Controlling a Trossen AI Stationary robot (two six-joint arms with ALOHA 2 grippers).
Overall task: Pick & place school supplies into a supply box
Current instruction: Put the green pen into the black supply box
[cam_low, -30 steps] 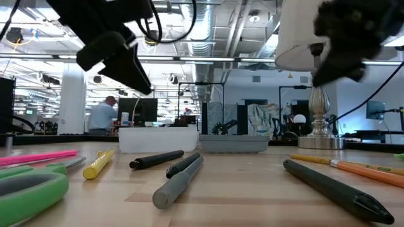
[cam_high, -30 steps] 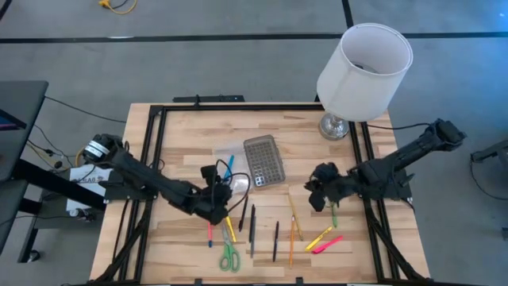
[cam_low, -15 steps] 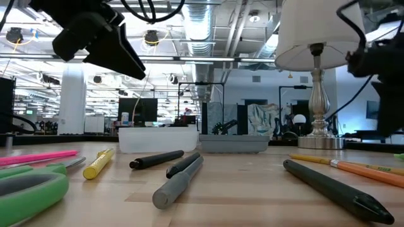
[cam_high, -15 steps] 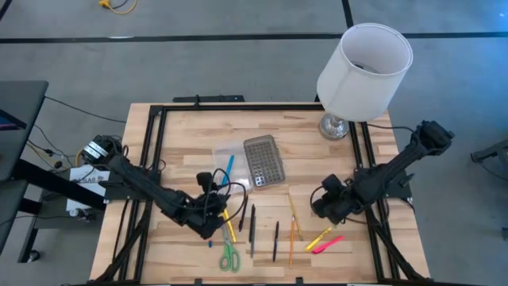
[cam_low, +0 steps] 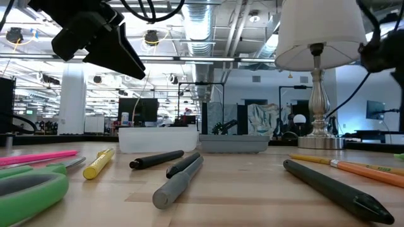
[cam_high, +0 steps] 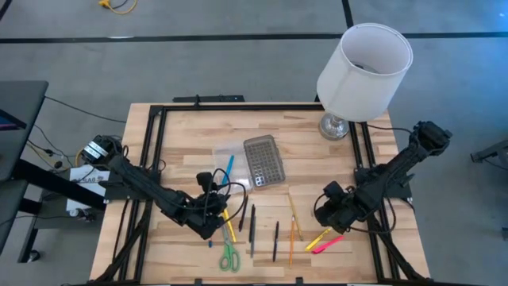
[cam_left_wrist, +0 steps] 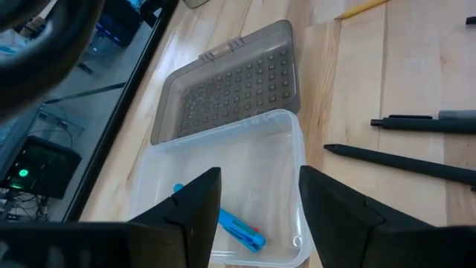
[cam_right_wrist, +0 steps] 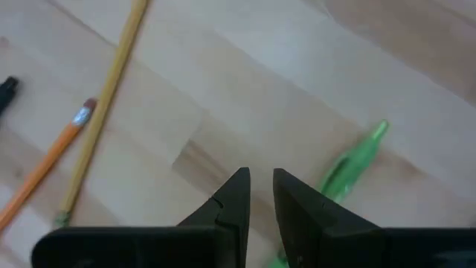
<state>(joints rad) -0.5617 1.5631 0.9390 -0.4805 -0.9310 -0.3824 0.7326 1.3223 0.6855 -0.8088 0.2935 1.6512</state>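
Observation:
The supply box (cam_left_wrist: 286,160) is a clear case lying open on the table, with its dotted grey lid (cam_left_wrist: 230,85) flat beside it and a blue pen (cam_left_wrist: 238,229) inside. In the high view the box (cam_high: 225,153) and lid (cam_high: 263,160) sit mid-table. My left gripper (cam_left_wrist: 256,201) hovers open above the table, near the box's near side, pointing at it. My right gripper (cam_right_wrist: 258,190) points down over bare wood, a narrow gap between its fingers and nothing in it. A green pen (cam_right_wrist: 349,167) lies just beside it. Other school supplies lie loose along the near side.
Green scissors (cam_high: 230,257), black pens (cam_high: 252,222), orange pencils (cam_high: 292,230), a yellow marker (cam_high: 317,237) and a pink marker (cam_high: 327,244) lie toward the near edge. A white-shaded lamp (cam_high: 361,67) stands at the far right corner. A black frame (cam_high: 155,143) borders the table.
My right gripper has moved toward the table's near edge and down, tipping to point more steeply at the table and rolling about its axis. My left gripper has drawn back a little from the box toward the near edge, then held still. Nothing on the table has moved.

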